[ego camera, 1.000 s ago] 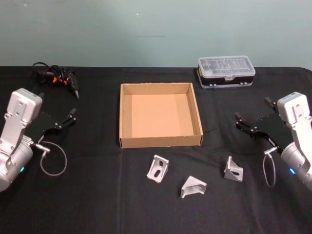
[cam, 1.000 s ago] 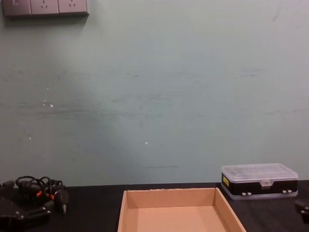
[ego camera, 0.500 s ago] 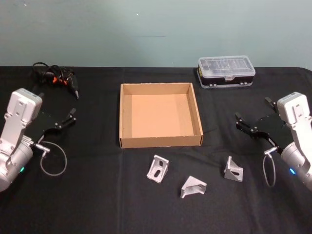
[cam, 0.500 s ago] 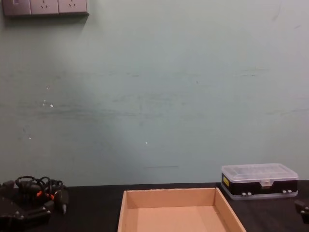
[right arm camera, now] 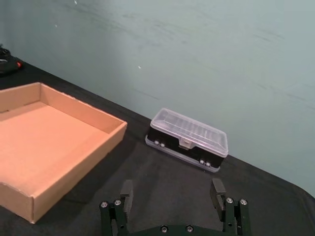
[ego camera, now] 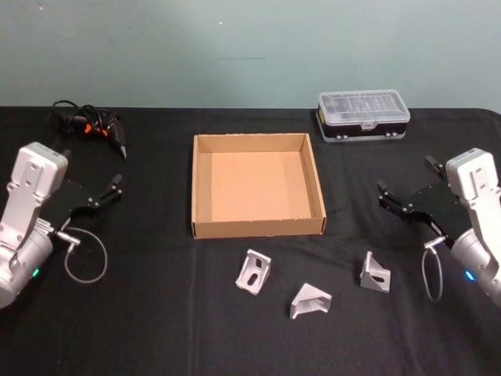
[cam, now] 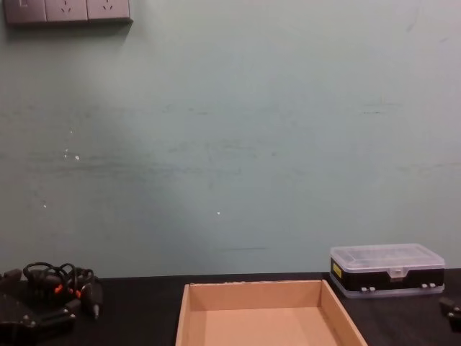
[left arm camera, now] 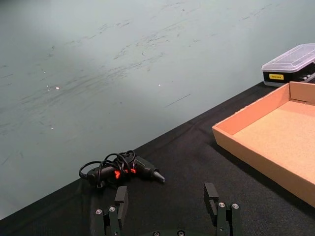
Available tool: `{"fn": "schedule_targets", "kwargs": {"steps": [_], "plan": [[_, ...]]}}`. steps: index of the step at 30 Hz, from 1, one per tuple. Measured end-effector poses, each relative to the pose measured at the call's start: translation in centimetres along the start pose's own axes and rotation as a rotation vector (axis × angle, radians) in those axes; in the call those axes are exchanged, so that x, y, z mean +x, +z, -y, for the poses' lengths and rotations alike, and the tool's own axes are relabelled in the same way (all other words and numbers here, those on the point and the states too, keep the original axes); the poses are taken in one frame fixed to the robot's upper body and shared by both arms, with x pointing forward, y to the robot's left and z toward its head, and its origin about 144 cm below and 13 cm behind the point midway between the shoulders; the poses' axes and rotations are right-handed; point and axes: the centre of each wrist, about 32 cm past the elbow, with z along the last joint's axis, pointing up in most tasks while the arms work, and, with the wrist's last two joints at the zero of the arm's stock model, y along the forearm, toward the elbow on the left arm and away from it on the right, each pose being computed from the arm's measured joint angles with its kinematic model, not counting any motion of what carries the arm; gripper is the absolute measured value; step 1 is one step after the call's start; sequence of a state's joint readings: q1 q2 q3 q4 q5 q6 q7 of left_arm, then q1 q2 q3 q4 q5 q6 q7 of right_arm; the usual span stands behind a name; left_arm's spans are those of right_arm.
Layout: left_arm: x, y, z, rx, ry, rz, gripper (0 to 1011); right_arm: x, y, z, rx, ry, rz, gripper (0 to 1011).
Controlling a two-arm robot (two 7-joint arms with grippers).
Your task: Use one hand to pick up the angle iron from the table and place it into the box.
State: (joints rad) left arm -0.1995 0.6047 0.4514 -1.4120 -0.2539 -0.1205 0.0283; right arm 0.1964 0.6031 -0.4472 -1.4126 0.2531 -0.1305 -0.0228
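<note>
Three silver angle irons lie on the black table (ego camera: 156, 329) in front of the box: one at the left (ego camera: 254, 271), one in the middle (ego camera: 311, 300), one at the right (ego camera: 375, 272). The tan cardboard box (ego camera: 257, 186) sits open and empty at the table's centre, and it also appears as the box (cam: 266, 315) in the chest view. My left gripper (ego camera: 100, 182) hovers open at the table's left side, its fingers (left arm camera: 120, 199) spread apart. My right gripper (ego camera: 405, 186) hovers open at the right side, above and right of the nearest angle iron, with fingers (right arm camera: 216, 191) spread.
A black case with a clear lid (ego camera: 363, 114) stands at the back right. A black tool with a coiled cord and orange marks (ego camera: 90, 128) lies at the back left. Cable loops hang under both wrists.
</note>
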Motion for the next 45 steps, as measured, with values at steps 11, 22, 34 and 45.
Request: {"fn": "schedule_targets", "kwargs": {"steps": [11,22,34,45], "plan": [[0.0,0.0,0.0,0.000,0.000,0.000,1011,0.1,2.3,1.2,0.035,0.099,-0.045,1000],[0.0,0.0,0.0,0.000,0.000,0.000,1011,2.9,5.7,4.3,-0.030,0.402,-0.033,1000],[0.0,0.0,0.0,0.000,0.000,0.000,1011,5.7,5.1,5.3,-0.186,0.670,-0.019,1000],[0.0,0.0,0.0,0.000,0.000,0.000,1011,6.2,3.7,3.8,-0.261,0.724,-0.055,1000]]}}
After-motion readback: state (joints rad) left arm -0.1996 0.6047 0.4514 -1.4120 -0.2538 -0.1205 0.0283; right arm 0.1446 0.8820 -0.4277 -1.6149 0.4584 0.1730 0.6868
